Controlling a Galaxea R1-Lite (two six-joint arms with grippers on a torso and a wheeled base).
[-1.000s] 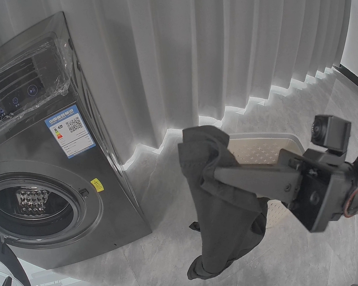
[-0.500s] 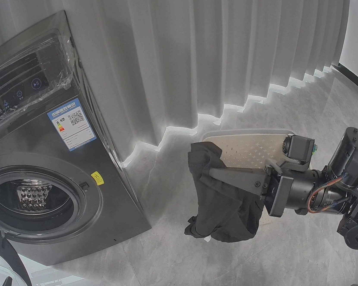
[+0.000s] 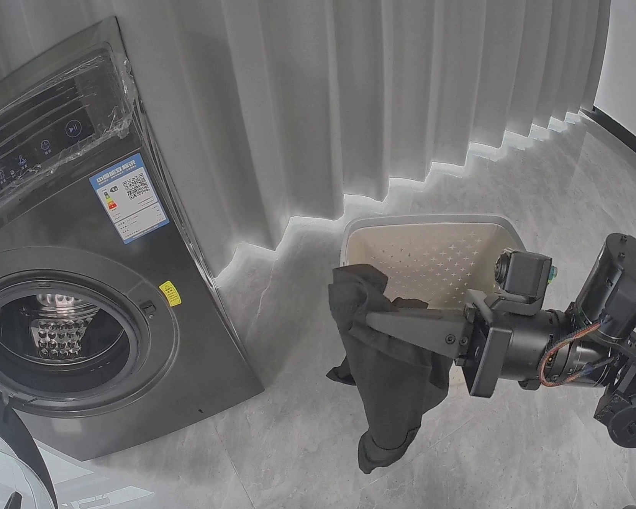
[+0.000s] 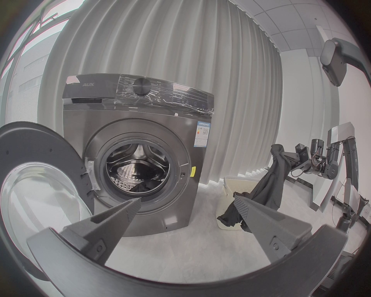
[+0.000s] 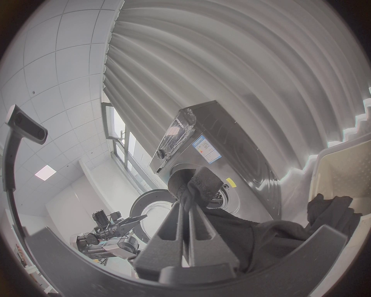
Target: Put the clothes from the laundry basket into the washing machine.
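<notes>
A dark garment (image 3: 383, 370) hangs from my right gripper (image 3: 371, 318), which is shut on its upper part in front of the white laundry basket (image 3: 430, 225). The cloth's lower end dangles just above the floor. In the right wrist view the fingers (image 5: 185, 207) pinch a bunched fold of the garment (image 5: 270, 239). The grey washing machine (image 3: 97, 219) stands at the left with its drum (image 3: 55, 340) open and its door (image 4: 34, 185) swung aside. A dark cloth (image 4: 143, 187) lies inside the drum. My left gripper (image 4: 185, 205) is open and holds nothing, low in front of the machine.
White curtains (image 3: 355, 68) hang behind the machine and basket. Grey tiled floor (image 3: 283, 457) lies open between the machine and the basket. A dark baseboard (image 3: 628, 141) runs along the right wall.
The head view has shifted slightly. My right gripper dropped lower and drew away from the camera, still holding the garment, which bunched near the floor and now hangs straight again. The left gripper moved across at the same height.
</notes>
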